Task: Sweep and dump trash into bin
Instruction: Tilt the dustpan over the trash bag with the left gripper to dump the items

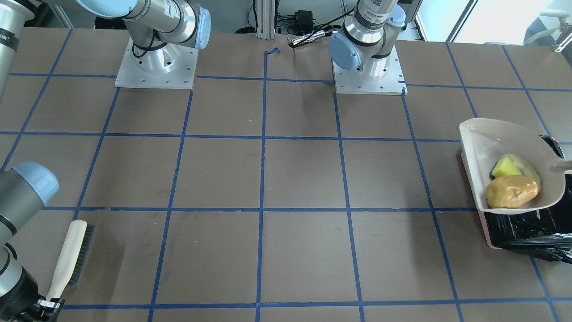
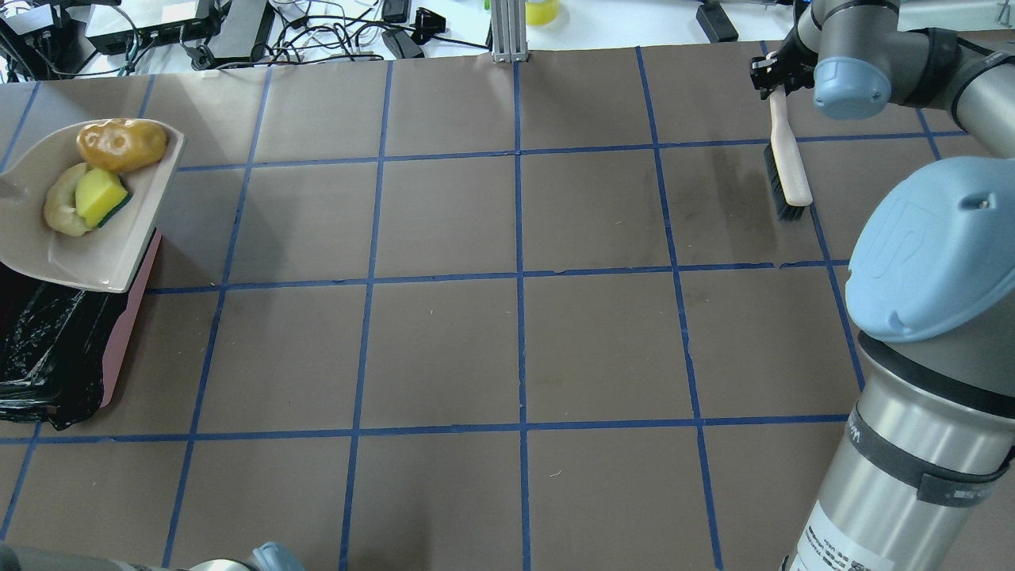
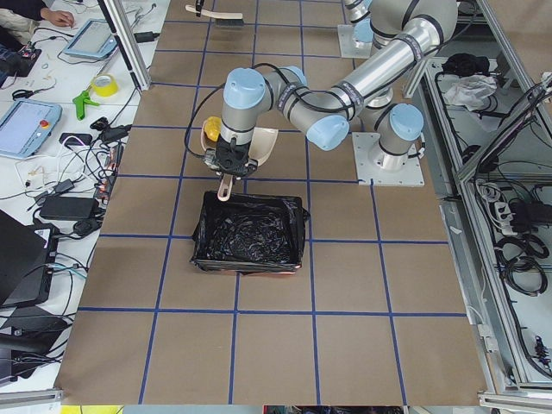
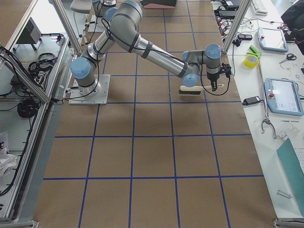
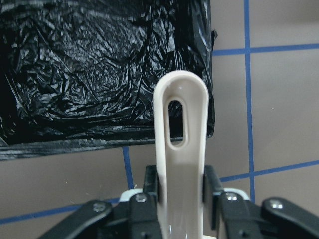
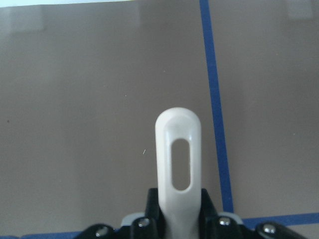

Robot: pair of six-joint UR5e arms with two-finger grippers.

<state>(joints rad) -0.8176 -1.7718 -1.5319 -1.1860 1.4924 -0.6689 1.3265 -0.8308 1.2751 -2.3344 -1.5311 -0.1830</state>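
The beige dustpan point(image 1: 482, 138) carries the trash: a golden-brown potato-like lump point(image 1: 511, 191), a yellow sponge wedge point(image 1: 507, 167) and a pale cream crescent slice point(image 2: 59, 208). The pan hangs over one end of the bin point(image 2: 47, 349), a pink box with a black bag lining. My left gripper point(image 5: 180, 191) is shut on the dustpan's handle point(image 5: 180, 139), with the bin's bag point(image 5: 99, 64) below it. My right gripper point(image 6: 179, 211) is shut on the handle of a brush point(image 2: 789, 170), whose bristles hang just above the table at the far right.
The table is brown paper with a blue tape grid point(image 2: 519, 277). The two arm bases point(image 1: 156, 62) stand at the robot's edge of the table. Cables and devices point(image 2: 238, 32) lie beyond the table's far edge.
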